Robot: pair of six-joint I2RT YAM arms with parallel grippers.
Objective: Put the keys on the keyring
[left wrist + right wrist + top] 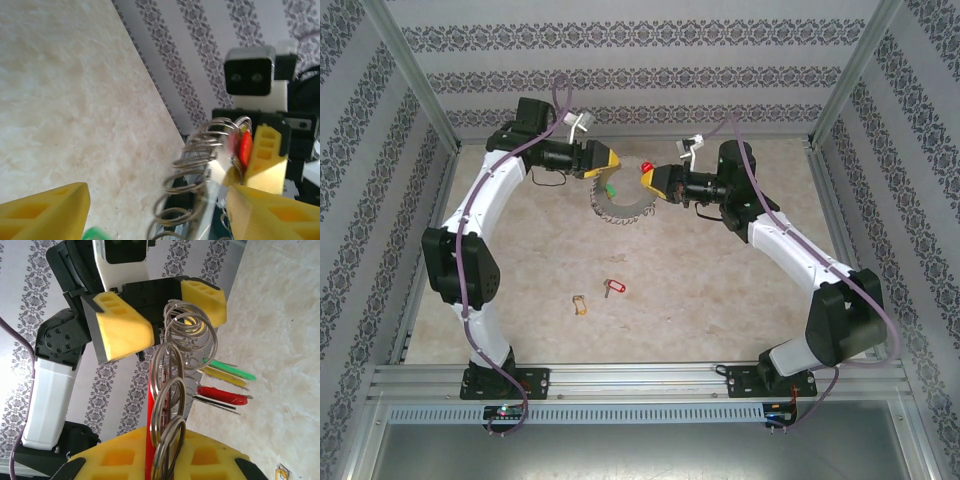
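Nearest the arm bases in the overhead shot, the two loose keys lay flat on the table [740,290], well apart from the action. The tan-tagged key [580,304] was there, with the red-tagged key [613,287] near it, to the right and a touch further back. The right wrist cam caught the tan one as a sliver in its bottom corner. Further back, the keyring [620,207] sat between the two claws. The right gripper [650,181] was clamped down on it. Its own cam showed the wire loops and a red tag [150,415] coming straight out from between its yellow pads. The left gripper [604,160] had its fingers spread apart, straddling the other end of the ring. From the right wrist cam the loops sat in that gap, closer to one finger, though I couldn't tell if they touched. That cam also picked out a green tag [232,371], a yellow tag [225,377] and a hanging red tag [222,394] fanning sideways, and the yellow was too small to make out from above. The left wrist cam was blurry, but it had the coils running up to the right claw's yellow finger. Behind everything was the patterned wall [640,40].
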